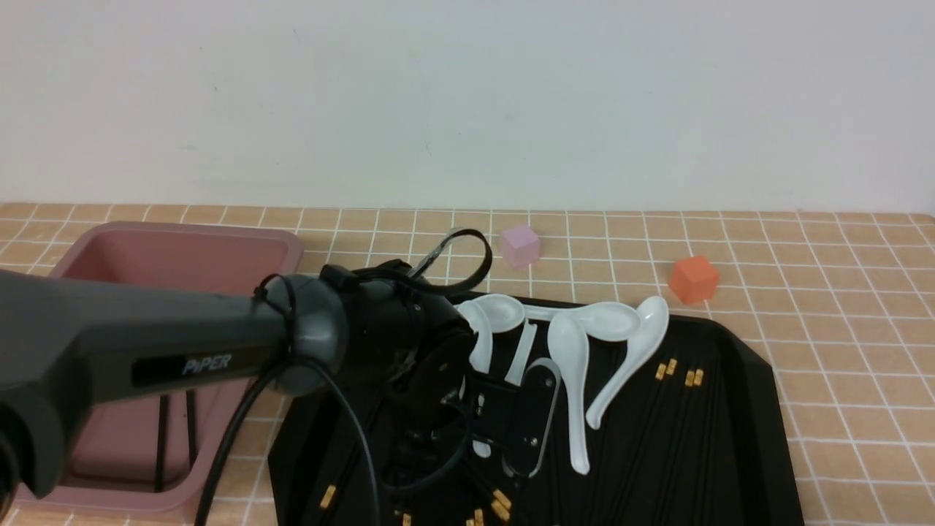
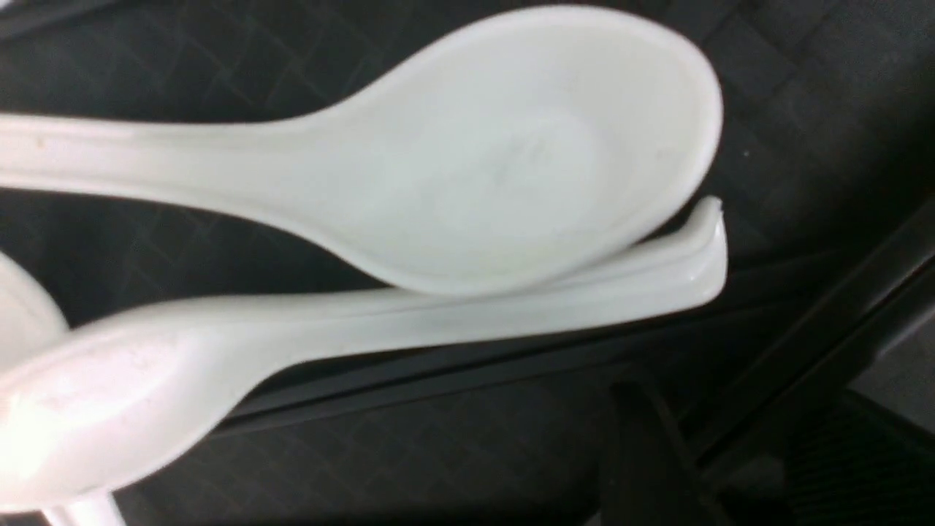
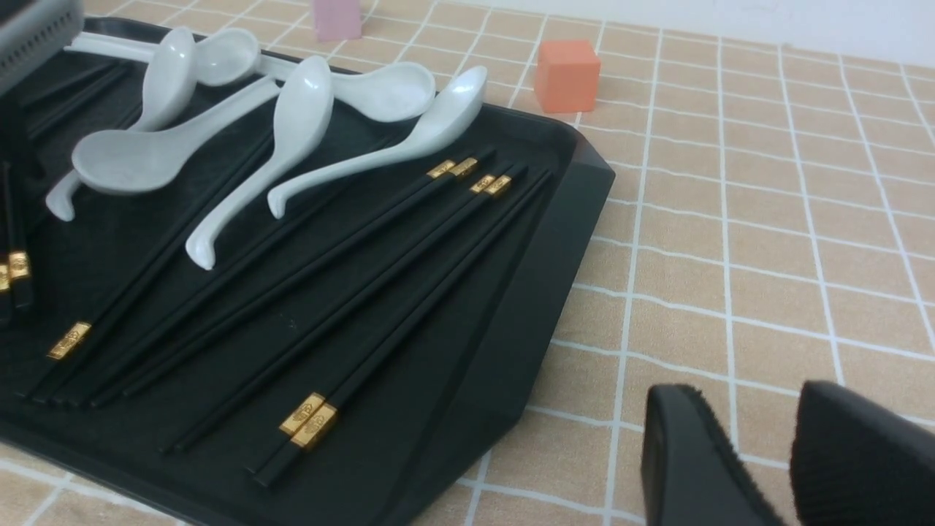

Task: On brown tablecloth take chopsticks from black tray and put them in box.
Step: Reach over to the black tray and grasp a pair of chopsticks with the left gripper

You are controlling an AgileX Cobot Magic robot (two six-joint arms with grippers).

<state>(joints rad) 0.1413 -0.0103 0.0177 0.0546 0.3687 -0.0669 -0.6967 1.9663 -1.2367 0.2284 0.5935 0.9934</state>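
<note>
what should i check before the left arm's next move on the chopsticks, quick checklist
1. Left gripper above the glossy black tray: ok.
2. Its jaws around a thin black chopstick: cannot tell; its wrist view shows mainly glossy white soup spoons.
3. Chopsticks free of spoons: not ok, spoon handles lie across some.
4. Deep dusty-pink plastic box open, with room: ok.
5. Right gripper open, empty, off the tray over the checked tan tablecloth: ok.

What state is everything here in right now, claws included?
Chopsticks: flat on tray.
Spoons: overlapping, on tray.
Box: two dark sticks inside.
Pink cube: on cloth.
Orange cube: on cloth.
Left claw: low over tray, half open, whether moving unclear.
Right claw: open, empty, above cloth.
</note>
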